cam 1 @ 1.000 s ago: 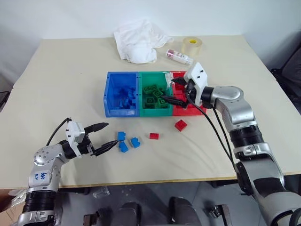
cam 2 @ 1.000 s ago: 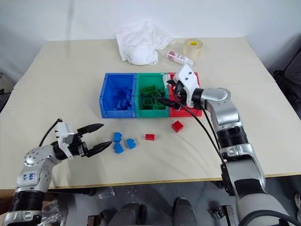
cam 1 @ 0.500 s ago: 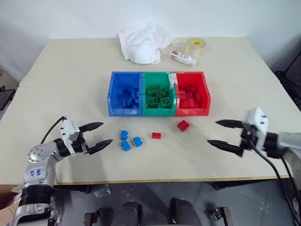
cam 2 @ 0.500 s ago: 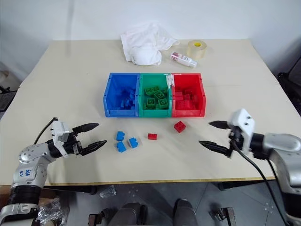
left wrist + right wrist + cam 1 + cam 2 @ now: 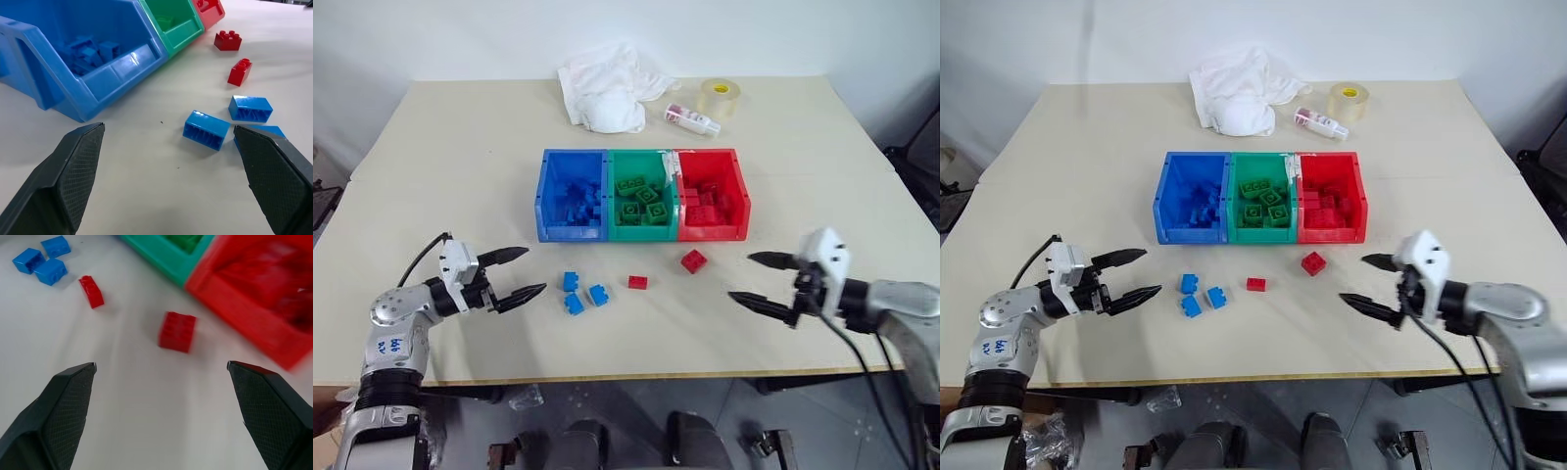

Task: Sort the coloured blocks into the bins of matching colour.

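Observation:
Three joined bins stand mid-table: blue [image 5: 573, 231], green [image 5: 643, 232] and red [image 5: 713, 232], each holding blocks of its own colour. In front of them lie three blue blocks [image 5: 598, 294] in a cluster, a small red block [image 5: 637, 282] and a larger red block [image 5: 693, 260]. My left gripper [image 5: 533, 271] is open and empty, just left of the blue cluster [image 5: 206, 129]. My right gripper [image 5: 740, 277] is open and empty, to the right of the larger red block [image 5: 177, 331], pointing towards it.
A crumpled white cloth [image 5: 607, 83], a small bottle [image 5: 690, 118] and a clear tape roll [image 5: 719, 96] lie at the table's far side behind the bins. The table's front edge [image 5: 636, 375] runs close below both grippers.
My right gripper has pulled back from over the red and green bins to the near right of the table, still open. The left gripper has hardly moved. The camera shifted.

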Robot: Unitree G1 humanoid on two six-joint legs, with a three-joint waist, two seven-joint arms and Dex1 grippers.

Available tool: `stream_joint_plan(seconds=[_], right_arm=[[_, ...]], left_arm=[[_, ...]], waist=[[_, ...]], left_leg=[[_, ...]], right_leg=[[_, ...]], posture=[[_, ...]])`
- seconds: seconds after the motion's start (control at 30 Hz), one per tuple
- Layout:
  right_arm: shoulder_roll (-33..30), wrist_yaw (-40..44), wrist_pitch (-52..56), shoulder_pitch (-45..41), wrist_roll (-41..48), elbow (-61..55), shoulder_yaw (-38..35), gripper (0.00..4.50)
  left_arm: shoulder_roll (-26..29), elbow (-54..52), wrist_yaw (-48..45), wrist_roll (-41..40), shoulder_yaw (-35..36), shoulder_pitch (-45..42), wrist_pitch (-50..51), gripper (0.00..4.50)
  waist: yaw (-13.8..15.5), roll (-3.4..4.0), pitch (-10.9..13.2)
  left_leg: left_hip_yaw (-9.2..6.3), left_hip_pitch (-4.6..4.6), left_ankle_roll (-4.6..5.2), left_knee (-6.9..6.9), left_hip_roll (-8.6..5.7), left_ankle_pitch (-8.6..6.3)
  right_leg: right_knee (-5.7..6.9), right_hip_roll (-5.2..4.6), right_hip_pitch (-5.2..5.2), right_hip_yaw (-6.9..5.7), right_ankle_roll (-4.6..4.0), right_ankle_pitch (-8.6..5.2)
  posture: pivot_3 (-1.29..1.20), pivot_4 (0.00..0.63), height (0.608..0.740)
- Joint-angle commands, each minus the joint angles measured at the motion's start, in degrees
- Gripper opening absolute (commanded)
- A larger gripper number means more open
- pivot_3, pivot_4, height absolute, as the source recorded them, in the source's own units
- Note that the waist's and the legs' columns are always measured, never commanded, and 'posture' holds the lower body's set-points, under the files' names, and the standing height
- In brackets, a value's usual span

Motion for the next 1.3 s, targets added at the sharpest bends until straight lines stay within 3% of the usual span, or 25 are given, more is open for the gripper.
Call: stream_joint_plan(seconds=[0.03, 0.33, 0.43, 0.67, 0.87, 1.0, 1.27, 1.3], right_arm=[[3.3, -1.6, -4.2, -4.5, -4.2, 5.8, 5.2, 4.48], [9.0, -2.4, -10.7, -10.8, -9.4, 17.0, 10.2, 4.48], [10.5, -2.5, -11.2, -10.8, -8.8, 17.4, 9.9, 3.89], [11.1, -2.7, -10.6, -9.7, -8.2, 14.5, 9.0, 1.50], [8.7, -3.2, -6.3, -10.2, -5.1, 5.1, 5.4, 1.49], [7.8, -5.8, -4.7, -14.6, -4.3, 5.0, 2.4, 1.49], [9.2, -9.8, -12.5, -31.7, -10.8, 28.4, 3.1, 1.49], [9.7, -10.3, -13.6, -33.7, -11.7, 31.9, 3.5, 1.84]], left_arm=[[-0.2, -4.5, 0.1, -0.8, 0.4, 1.3, -0.1, 4.50], [0.5, -11.7, 1.9, -2.1, 2.8, 7.4, 1.9, 4.50], [0.2, -13.4, 2.8, -2.3, 3.3, 8.9, 2.3, 4.50], [-0.2, -15.0, 3.6, -2.6, 3.2, 10.2, 2.8, 4.50], [0.1, -13.8, 3.1, -2.7, 3.1, 9.1, 2.7, 4.50], [0.2, -12.6, 2.7, -2.5, 2.9, 8.1, 2.7, 4.50], [-1.2, -9.8, 1.9, -1.7, 1.3, 4.6, 1.7, 4.50], [-1.3, -9.5, 1.9, -1.6, 1.3, 4.3, 1.5, 4.50]], waist=[[0.0, 0.00, 0.0], [-0.1, 0.01, 0.0], [-0.1, 0.01, 0.0], [-0.1, 0.01, 0.0], [0.0, 0.02, 0.0], [0.0, 0.02, 0.0], [-0.3, 0.02, 0.0], [-0.4, 0.02, 0.0]], left_leg=[[0.00, 0.00, 0.00, 0.01, 0.00, 0.00], [-0.09, -0.02, 0.00, -0.01, 0.00, 0.00], [-0.10, -0.02, 0.00, -0.01, 0.01, 0.00], [-0.10, -0.02, 0.00, -0.01, 0.00, 0.00], [-0.09, -0.03, 0.00, -0.01, 0.00, 0.00], [-0.09, -0.02, 0.00, -0.01, 0.00, 0.00], [-0.06, -0.02, 0.00, -0.03, -0.02, 0.00], [-0.09, -0.03, 0.00, -0.05, -0.02, 0.00]], right_leg=[[0.00, 0.00, -0.01, 0.01, 0.00, 0.00], [0.07, 0.00, -0.04, -0.03, 0.00, 0.00], [0.07, 0.01, -0.04, -0.03, 0.00, 0.00], [0.07, 0.00, -0.04, -0.03, 0.00, 0.00], [0.07, 0.01, -0.05, -0.02, 0.00, 0.00], [0.05, 0.01, -0.04, -0.02, 0.00, 0.00], [0.07, 0.01, -0.07, -0.02, -0.01, 0.00], [0.07, 0.01, -0.07, -0.04, -0.01, 0.00]], posture=[[0.00, 0.150, 0.740], [0.00, 0.150, 0.740], [0.00, 0.150, 0.740], [0.00, 0.150, 0.740], [0.00, 0.150, 0.740], [0.00, 0.150, 0.740], [0.00, 0.150, 0.740], [0.00, 0.150, 0.740]])
